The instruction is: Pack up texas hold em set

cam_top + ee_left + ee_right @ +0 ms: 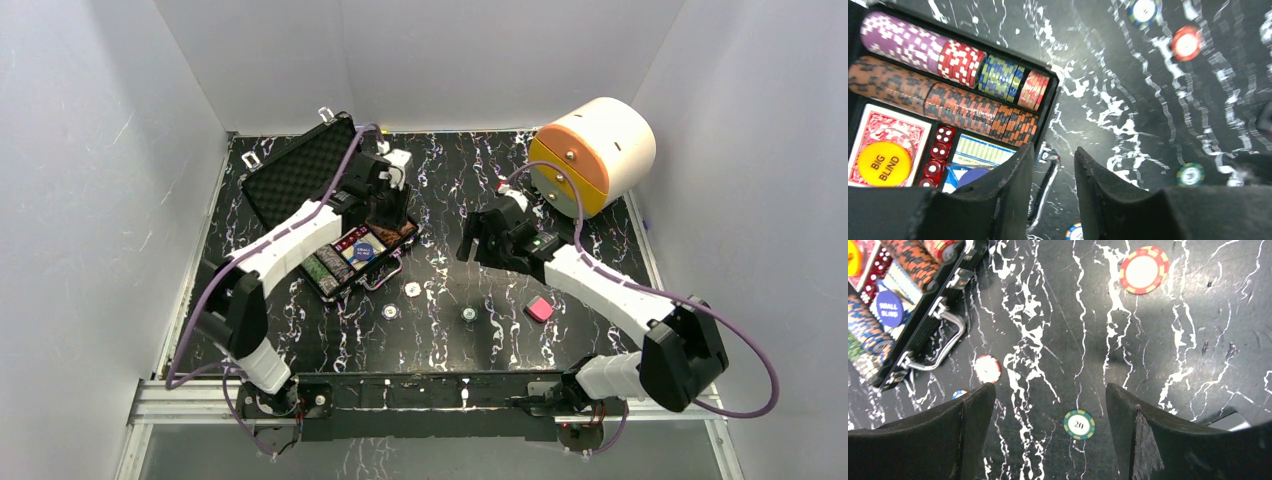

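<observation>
Lowest in the top view, loose chips (390, 312) lie on the bench (450, 200) just ahead of the arm bases. One, the green chip (1079, 424), shows low in the right wrist view, under the gap of our right tool (1050, 386). That tool hangs wide open and empty above the bench. For a clean pick we would centre over that chip, drop straight down and pinch across its rim. It lies flat and will probably skid. Higher, left of centre, our left tool (1054, 150) hovers at the case's right edge, partly open and holding nothing. The case (300, 175) lies open at upper left, with chip rows (963, 107) and deck (878, 125) seated in it.
</observation>
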